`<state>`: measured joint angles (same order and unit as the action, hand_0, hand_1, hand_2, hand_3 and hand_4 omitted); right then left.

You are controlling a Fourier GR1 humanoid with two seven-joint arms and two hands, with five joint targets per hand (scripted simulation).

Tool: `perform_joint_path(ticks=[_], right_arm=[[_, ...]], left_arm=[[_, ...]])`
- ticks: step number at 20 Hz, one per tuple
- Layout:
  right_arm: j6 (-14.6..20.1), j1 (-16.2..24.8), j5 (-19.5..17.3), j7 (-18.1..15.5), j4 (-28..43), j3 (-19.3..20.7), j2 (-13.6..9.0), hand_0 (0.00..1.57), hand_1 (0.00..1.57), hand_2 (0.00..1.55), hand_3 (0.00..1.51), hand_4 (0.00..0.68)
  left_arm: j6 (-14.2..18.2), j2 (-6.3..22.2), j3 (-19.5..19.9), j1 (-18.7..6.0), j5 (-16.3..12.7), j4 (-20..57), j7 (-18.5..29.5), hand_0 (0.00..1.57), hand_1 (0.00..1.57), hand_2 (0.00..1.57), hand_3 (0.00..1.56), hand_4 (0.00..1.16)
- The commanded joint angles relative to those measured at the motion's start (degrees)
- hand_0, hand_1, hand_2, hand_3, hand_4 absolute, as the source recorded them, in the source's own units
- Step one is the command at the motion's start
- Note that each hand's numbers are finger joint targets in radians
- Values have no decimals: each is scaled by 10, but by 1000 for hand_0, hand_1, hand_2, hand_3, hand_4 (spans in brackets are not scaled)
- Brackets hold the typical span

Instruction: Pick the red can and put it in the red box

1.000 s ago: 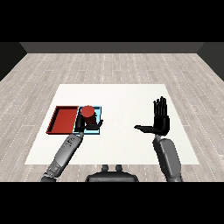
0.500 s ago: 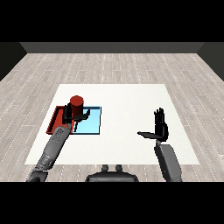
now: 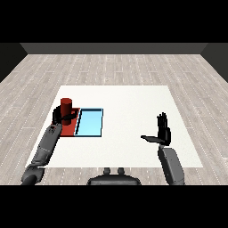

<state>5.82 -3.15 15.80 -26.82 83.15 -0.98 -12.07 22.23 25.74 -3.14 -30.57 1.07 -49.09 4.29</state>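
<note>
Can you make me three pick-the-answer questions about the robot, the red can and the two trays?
1. Where is the round red can?
A. over the flat red tray
B. over the flat light blue tray
C. next to the right hand

2. How many trays lie on the white table?
A. one
B. two
C. three

3. What is the black left hand doing?
A. lying flat on the table
B. curling round the can
C. pointing up, holding nothing

Answers: 1 A, the can is above the red tray at the left. 2 B, a red one and a light blue one lie side by side. 3 B, its fingers wrap the can, while the black right hand is open with straight fingers.
</note>
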Motion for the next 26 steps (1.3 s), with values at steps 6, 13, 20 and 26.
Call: perform_joint_path(ticks=[6,13,20,26], right_arm=[[21,-20,-26,-10,7,-11,17,0,0,0,0,0],[6,-7,-28,-41,28,2,4,0,0,0,0,0],[-11,-24,-21,-59,-16,8,12,0,0,0,0,0],[-27,8,-20,-53,37,-7,9,0,0,0,0,0]], left_arm=[[12,25,48,-68,29,289,35,1395,1395,1435,1432,1046],[21,18,53,-86,48,407,45,849,849,797,0,706],[-46,17,18,-124,88,455,11,0,0,0,0,654],[-67,32,-6,-133,117,483,-32,0,0,0,0,0]])
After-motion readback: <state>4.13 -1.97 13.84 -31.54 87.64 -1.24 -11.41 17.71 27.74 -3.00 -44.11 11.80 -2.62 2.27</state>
